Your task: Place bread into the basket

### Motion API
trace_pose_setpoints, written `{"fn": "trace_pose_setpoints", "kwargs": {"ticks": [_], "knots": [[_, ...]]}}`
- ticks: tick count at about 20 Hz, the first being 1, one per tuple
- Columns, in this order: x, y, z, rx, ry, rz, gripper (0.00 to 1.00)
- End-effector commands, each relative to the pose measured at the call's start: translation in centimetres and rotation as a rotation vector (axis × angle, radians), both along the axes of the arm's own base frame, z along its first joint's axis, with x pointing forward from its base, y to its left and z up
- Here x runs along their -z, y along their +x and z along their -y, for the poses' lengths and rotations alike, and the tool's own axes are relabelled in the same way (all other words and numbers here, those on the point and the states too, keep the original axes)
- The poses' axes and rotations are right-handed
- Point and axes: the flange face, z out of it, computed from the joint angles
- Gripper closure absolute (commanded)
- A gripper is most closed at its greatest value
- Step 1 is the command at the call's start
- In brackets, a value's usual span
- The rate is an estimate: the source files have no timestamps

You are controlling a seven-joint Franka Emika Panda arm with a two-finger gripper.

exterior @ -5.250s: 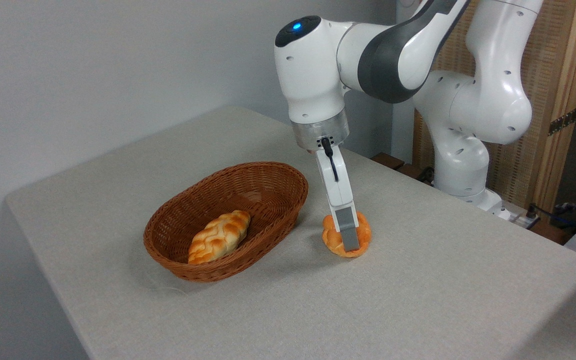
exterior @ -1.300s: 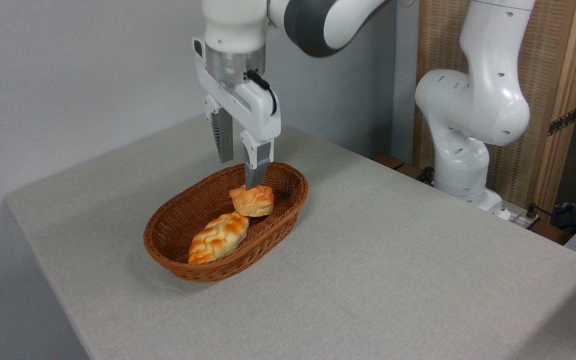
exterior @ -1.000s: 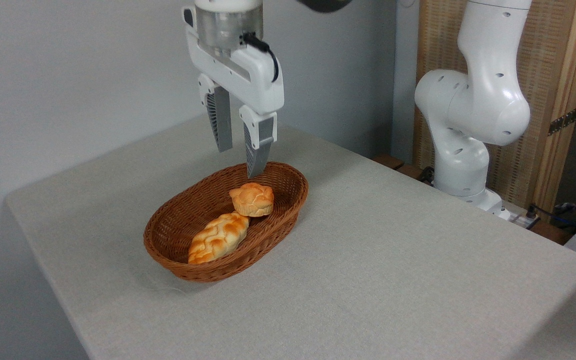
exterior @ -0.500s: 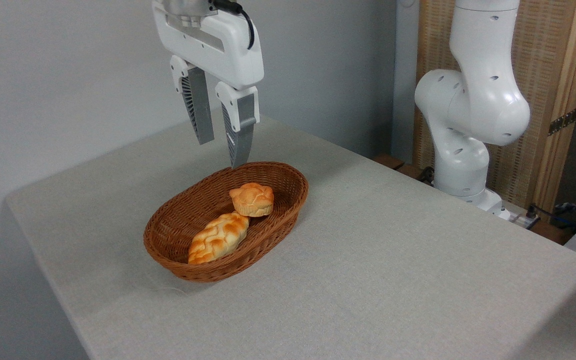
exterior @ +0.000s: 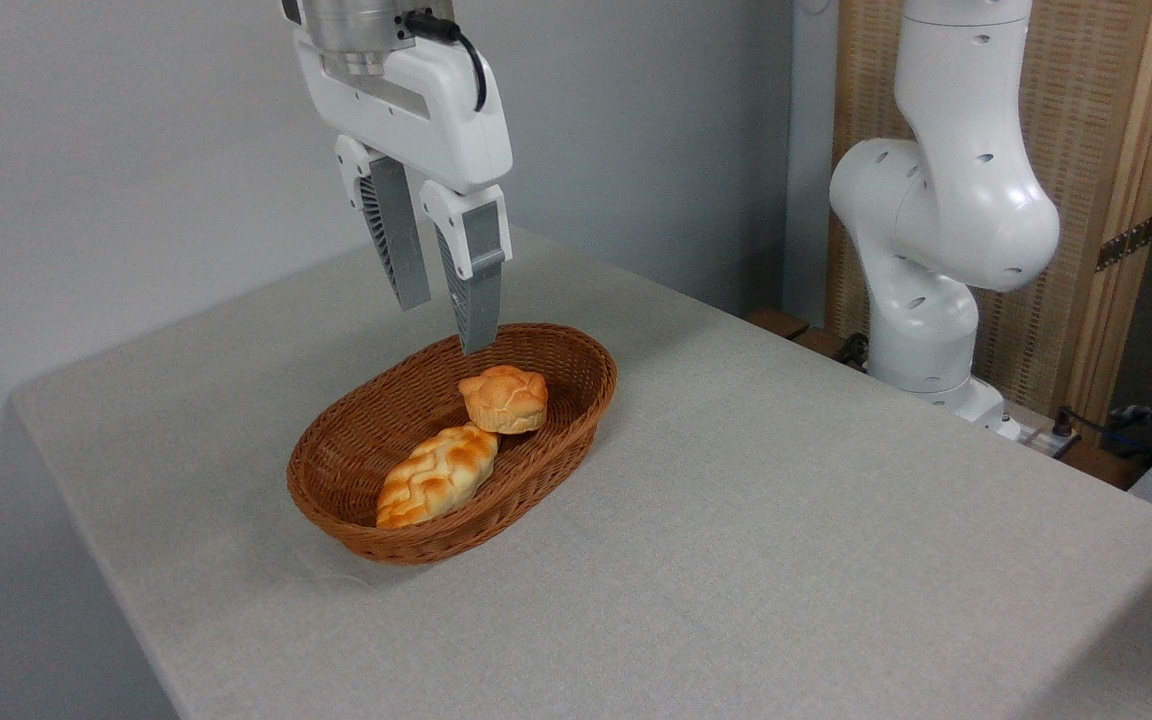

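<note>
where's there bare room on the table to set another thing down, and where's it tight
The table is bare right of and in front of the basket, up to the arm's base. A narrower bare strip runs left of the basket. It is tight inside the basket: the braided loaf and the bread touch, filling its middle, with the open gripper above the far rim.

**Wicker, crust and plastic**

The basket (exterior: 356,455) is brown woven wicker, rough and matt. Inside it, the bread (exterior: 505,398) and a braided loaf (exterior: 436,474) show glossy golden crusts. Above the basket, the gripper (exterior: 444,322) has smooth white plastic housing and grey ribbed fingers (exterior: 477,290). The table (exterior: 786,540) wears matt grey cloth.
</note>
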Motion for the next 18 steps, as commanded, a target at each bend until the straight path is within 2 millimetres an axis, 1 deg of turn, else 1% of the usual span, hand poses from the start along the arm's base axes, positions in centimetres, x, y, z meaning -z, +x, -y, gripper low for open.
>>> {"fn": "trace_pose_setpoints", "kwargs": {"ticks": [1,5,8,10,13,15,18], "knots": [[-0.18,0.08,0.9,-0.009,0.054,-0.016,0.0],[-0.09,0.13,0.85,-0.02,0.059,-0.017,0.0],[-0.72,0.22,0.63,-0.026,0.056,-0.006,0.0],[-0.75,0.03,0.35,-0.031,0.058,-0.022,0.0],[-0.73,-0.05,0.84,-0.02,0.058,-0.024,0.0],[-0.73,0.03,0.2,-0.031,0.056,-0.024,0.0],[-0.73,0.03,0.13,-0.032,0.055,-0.025,0.0]]}}
